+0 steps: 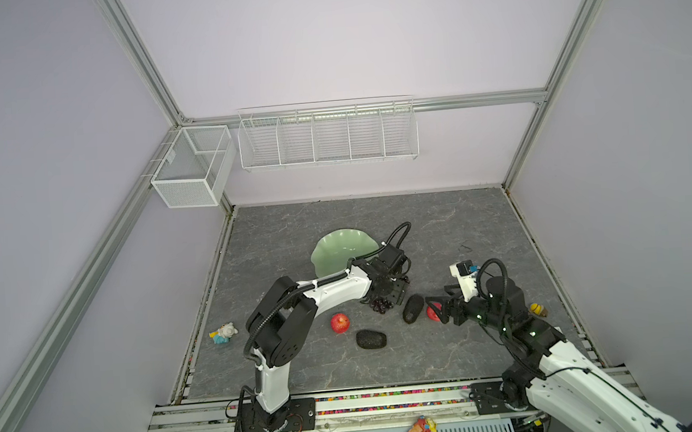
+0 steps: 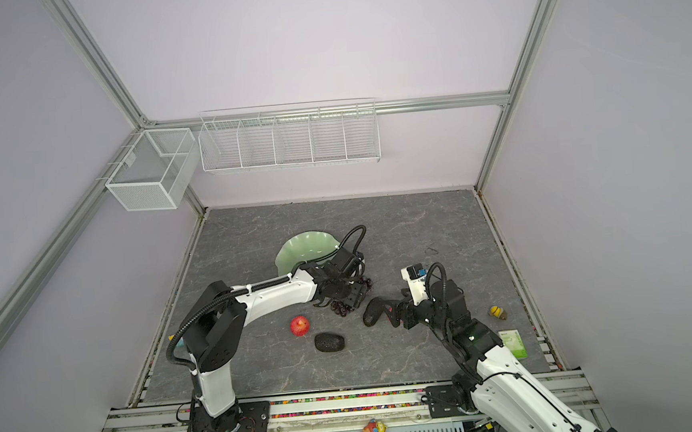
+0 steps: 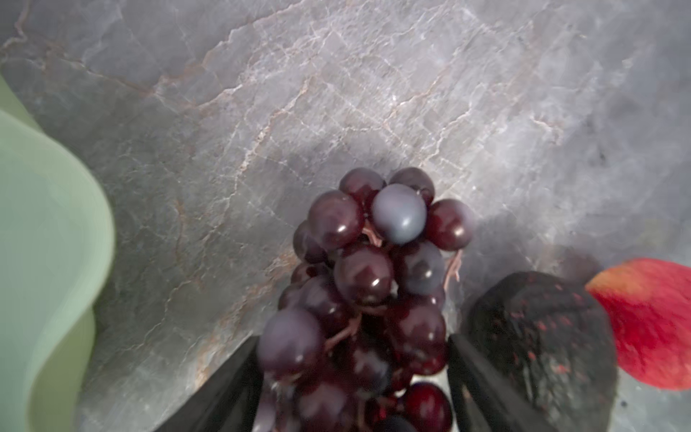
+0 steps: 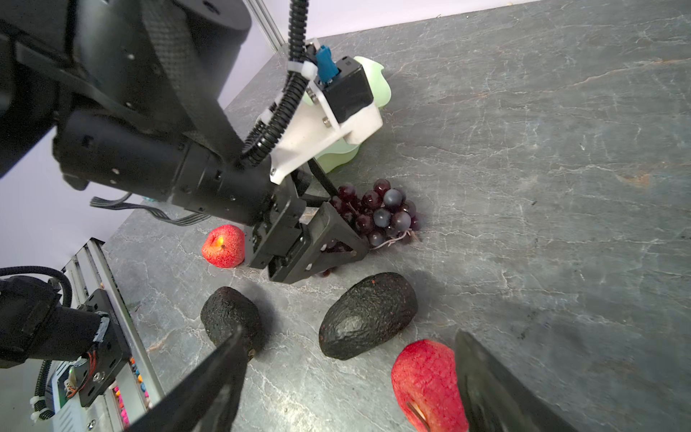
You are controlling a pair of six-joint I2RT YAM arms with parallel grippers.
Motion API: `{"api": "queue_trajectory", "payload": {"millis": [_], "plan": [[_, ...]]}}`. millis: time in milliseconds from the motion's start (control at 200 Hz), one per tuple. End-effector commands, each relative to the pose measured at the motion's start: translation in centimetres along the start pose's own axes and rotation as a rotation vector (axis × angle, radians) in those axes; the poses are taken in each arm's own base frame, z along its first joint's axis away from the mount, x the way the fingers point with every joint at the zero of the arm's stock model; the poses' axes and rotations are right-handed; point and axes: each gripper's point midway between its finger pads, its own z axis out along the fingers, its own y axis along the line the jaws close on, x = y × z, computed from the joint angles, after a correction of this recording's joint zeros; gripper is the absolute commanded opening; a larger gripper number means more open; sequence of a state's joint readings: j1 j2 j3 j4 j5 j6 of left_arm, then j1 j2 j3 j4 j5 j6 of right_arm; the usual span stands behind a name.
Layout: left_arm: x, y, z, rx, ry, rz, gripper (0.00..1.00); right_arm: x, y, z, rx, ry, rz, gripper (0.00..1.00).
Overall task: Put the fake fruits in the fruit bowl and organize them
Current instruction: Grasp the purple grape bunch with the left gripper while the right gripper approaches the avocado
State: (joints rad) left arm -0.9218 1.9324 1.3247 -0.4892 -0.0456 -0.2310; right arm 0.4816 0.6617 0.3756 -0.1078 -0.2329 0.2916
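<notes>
Grapes (image 3: 370, 291) seemingly within left end effector (image 3: 353, 338)

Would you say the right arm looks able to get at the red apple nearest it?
Probably yes: its open tool straddles the apple, and nothing covers it.

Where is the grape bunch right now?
Mid-table in both top views, the grapes lie straddled by the left gripper, bowl behind, an avocado to the right.

Grapes (image 1: 379, 305), two apples (image 1: 339, 322) (image 1: 433, 312), two avocados (image 1: 371, 339) (image 1: 413, 308) lie outside mint bowl (image 1: 334, 247).
</notes>
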Motion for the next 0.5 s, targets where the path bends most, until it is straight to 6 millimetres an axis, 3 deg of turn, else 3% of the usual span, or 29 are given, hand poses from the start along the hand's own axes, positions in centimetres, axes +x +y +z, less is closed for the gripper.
{"api": "queue_trajectory", "payload": {"millis": [0, 85, 215, 385, 495], "plan": [[0.6, 0.3, 0.9, -0.036, 0.037, 0.007, 0.73, 0.1, 0.3, 0.1, -0.017, 0.000, -0.009, 0.88], [0.7, 0.2, 1.4, -0.029, 0.039, 0.009, 0.66, -0.2, 0.4, 0.0, -0.018, -0.003, -0.012, 0.88], [0.0, -0.8, 1.4, 0.024, 0.021, 0.010, 0.46, -0.5, 0.5, -0.1, -0.014, -0.010, -0.018, 0.88], [-1.8, -1.6, -0.3, 0.064, -0.040, 0.005, 0.17, -0.9, 0.7, -0.2, -0.022, -0.024, -0.018, 0.88], [-2.9, -1.4, -1.9, 0.071, -0.091, -0.007, 0.11, -1.1, 0.6, -0.1, -0.019, -0.027, -0.018, 0.88]]}}
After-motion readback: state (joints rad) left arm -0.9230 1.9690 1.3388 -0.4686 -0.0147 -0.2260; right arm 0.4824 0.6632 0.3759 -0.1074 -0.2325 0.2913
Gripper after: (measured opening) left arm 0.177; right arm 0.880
